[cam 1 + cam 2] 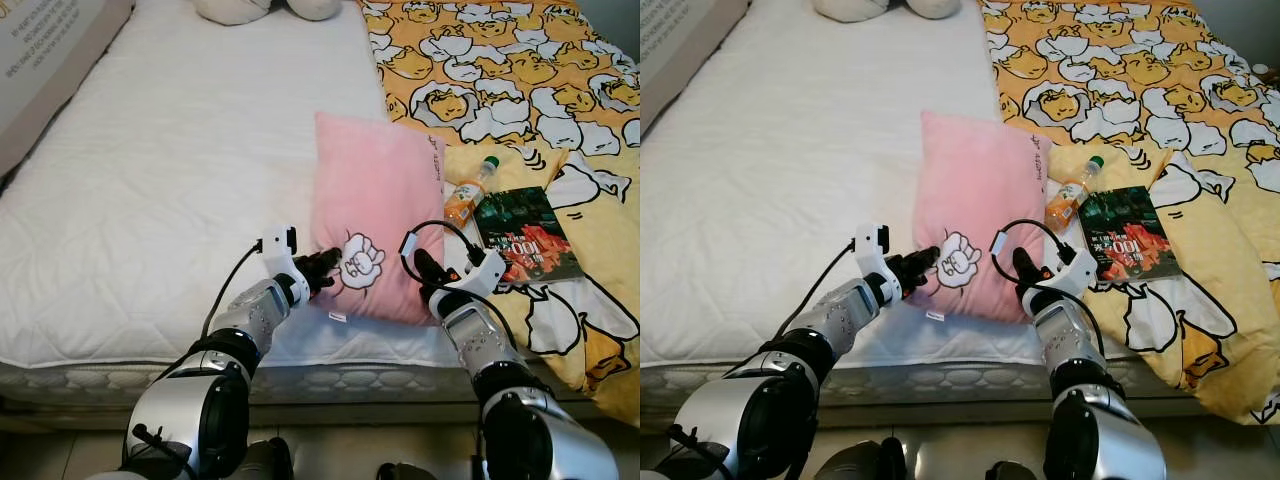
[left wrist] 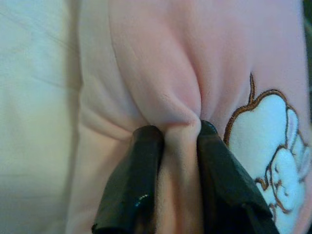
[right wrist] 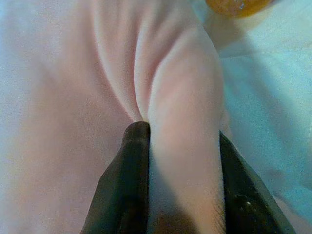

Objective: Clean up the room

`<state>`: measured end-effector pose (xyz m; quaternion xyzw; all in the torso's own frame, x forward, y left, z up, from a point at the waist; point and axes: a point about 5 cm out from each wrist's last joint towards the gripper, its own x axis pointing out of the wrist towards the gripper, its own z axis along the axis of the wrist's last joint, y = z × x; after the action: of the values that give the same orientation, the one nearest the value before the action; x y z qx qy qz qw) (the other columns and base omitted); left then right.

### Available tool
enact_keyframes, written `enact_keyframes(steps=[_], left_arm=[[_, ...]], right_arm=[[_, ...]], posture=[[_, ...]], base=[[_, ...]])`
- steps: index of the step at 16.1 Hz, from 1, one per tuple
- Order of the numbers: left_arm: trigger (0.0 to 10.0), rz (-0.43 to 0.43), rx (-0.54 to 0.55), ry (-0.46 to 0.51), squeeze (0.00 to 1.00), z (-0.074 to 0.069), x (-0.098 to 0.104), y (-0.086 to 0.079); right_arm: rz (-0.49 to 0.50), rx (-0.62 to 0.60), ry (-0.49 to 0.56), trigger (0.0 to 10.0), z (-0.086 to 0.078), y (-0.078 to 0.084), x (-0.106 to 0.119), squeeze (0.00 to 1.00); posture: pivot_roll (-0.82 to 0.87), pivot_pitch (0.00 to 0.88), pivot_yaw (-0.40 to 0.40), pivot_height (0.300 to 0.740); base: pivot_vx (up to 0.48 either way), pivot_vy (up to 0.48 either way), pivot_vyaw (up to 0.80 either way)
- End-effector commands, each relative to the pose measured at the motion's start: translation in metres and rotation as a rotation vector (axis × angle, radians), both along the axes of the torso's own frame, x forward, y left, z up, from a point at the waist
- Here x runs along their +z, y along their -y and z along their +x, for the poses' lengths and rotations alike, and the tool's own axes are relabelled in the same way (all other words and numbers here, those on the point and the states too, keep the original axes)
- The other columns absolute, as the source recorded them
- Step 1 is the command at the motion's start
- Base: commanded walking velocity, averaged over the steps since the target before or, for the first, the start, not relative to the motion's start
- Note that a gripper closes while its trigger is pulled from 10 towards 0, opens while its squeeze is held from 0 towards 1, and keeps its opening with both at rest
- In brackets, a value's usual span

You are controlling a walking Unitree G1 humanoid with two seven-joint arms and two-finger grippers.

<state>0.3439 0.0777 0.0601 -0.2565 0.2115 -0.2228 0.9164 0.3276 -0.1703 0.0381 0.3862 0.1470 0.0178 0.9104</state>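
A pink pillow with a white cartoon patch lies on the white mattress, its far end resting against the yellow quilt. My left gripper is shut on a fold of fabric at the pillow's near left corner; the wrist view shows the pinched pink ridge between its fingers. My right gripper is shut on the pillow's near right corner, with a thick roll of fabric squeezed between its fingers.
An orange drink bottle and a dark book lie on the yellow cartoon quilt right of the pillow. A plush toy sits at the bed's far end. A large cushion stands at left. The mattress edge is close below my arms.
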Motion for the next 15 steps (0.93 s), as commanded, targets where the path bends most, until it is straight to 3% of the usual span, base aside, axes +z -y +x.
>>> enact_keyframes(steps=[1, 4, 8, 11, 13, 15], left_arm=[[0.0, 0.044, 0.024, -0.031, 0.00, -0.005, -0.009, 0.002], [0.0, 0.001, 0.028, -0.049, 0.00, -0.011, -0.014, 0.006], [0.0, 0.077, -0.002, 0.025, 0.00, -0.006, -0.007, 0.000], [0.0, 0.131, 0.039, 0.187, 0.00, 0.017, 0.028, -0.011], [0.0, 0.137, 0.071, 0.338, 0.00, 0.033, 0.064, -0.023], [0.0, 0.136, 0.097, 0.390, 0.00, 0.037, 0.076, -0.030]], right_arm=[[-0.029, 0.041, -0.025, 0.0, -0.005, -0.005, -0.007, 0.00], [-0.078, 0.014, -0.033, 0.0, -0.013, 0.001, -0.013, 0.00], [-0.133, 0.003, 0.006, 0.0, -0.011, 0.004, -0.007, 0.00], [-0.248, 0.021, 0.113, 0.0, 0.004, 0.004, 0.021, 0.00], [-0.334, 0.008, 0.243, 0.0, 0.019, 0.005, 0.056, 0.00], [-0.374, 0.008, 0.299, 0.0, 0.023, 0.005, 0.071, 0.00]], posture=[[-0.08, 0.100, 0.004, 0.740], [-0.08, 0.101, 0.005, 0.740], [-0.08, 0.090, 0.008, 0.740], [-0.07, 0.066, 0.008, 0.740], [-0.06, 0.043, 0.007, 0.740], [-0.06, 0.024, 0.007, 0.740]], base=[[0.000, 0.000, 0.00], [0.000, 0.000, 0.00], [0.000, 0.000, 0.00], [0.000, 0.000, 0.00], [0.000, 0.000, 0.00], [0.000, 0.000, 0.00]])
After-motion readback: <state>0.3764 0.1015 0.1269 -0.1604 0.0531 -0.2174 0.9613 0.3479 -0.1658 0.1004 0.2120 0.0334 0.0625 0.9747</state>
